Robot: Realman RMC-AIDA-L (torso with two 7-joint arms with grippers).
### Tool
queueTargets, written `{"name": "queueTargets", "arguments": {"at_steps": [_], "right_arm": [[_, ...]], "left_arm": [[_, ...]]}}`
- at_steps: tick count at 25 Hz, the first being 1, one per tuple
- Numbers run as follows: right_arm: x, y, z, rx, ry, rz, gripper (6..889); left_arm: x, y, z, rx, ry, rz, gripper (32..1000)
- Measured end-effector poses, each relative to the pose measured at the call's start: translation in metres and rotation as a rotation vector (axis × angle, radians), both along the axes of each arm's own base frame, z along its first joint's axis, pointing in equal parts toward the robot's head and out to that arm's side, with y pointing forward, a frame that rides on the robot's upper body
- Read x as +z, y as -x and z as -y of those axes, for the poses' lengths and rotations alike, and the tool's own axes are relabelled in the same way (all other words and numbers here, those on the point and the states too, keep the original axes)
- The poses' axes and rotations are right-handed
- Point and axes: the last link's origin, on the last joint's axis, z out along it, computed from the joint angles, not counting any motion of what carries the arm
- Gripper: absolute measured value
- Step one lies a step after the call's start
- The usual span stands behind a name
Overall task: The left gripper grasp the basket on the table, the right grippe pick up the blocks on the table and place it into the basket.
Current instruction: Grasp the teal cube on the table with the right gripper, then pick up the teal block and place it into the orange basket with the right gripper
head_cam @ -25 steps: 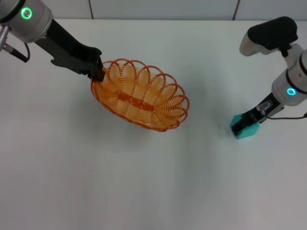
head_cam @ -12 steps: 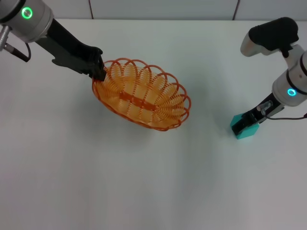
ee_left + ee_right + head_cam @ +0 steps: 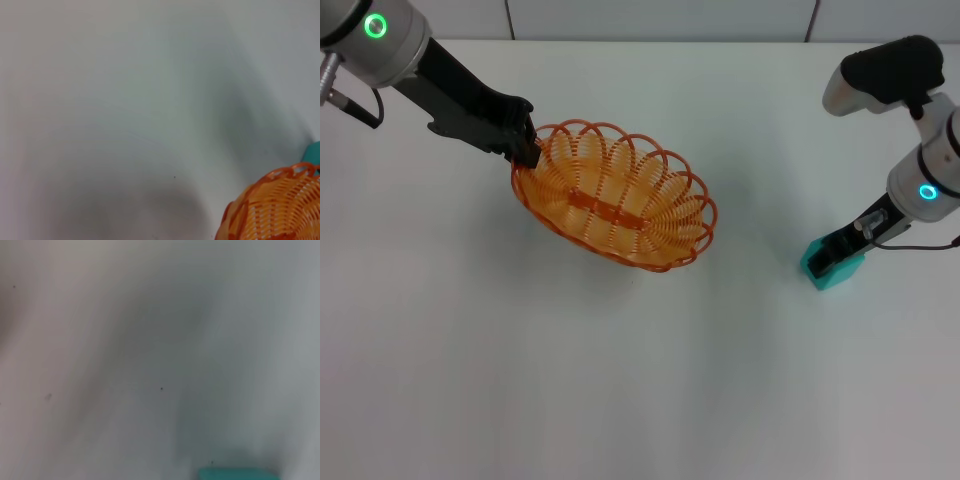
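From the head camera I see the left gripper [image 3: 527, 150] clamped on the far-left rim of the orange basket [image 3: 615, 196], and the right gripper [image 3: 832, 259] down on the teal block [image 3: 835, 272], its fingers closed around it on the white table [image 3: 620, 380]. My left wrist camera catches only the basket's edge [image 3: 272, 210] and a sliver of teal [image 3: 314, 150]. The right wrist camera shows just the block's top edge [image 3: 237, 473]; nothing lies between block and basket.

Bright, even light; soft shadows; wrist views blurry.

No text, label, brand or number can be read anywhere; both wrist views are perhaps too blurred to tell.
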Motion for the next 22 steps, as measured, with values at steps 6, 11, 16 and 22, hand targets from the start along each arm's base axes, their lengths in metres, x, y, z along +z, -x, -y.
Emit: {"name": "queueTargets", "arguments": {"at_steps": [6,11,16,22], "right_arm": [[0.0,0.001,0.0,0.001,0.002,0.0,512],[0.0,0.001,0.0,0.001,0.002,-0.001,513],[0.001,0.001,-0.001,0.0,0.0,0.0,513],[0.009,0.011,-0.004,0.015,-0.004,-0.01,512]], "left_arm": [[0.0,0.0,0.0,-0.001,0.0,0.0,94],[0.0,0.0,0.0,0.0,0.0,-0.001,95],[0.001,0.002,0.0,0.003,-0.001,-0.001,95],[0.002,0.004,0.001,0.007,-0.003,0.0,95]]}}
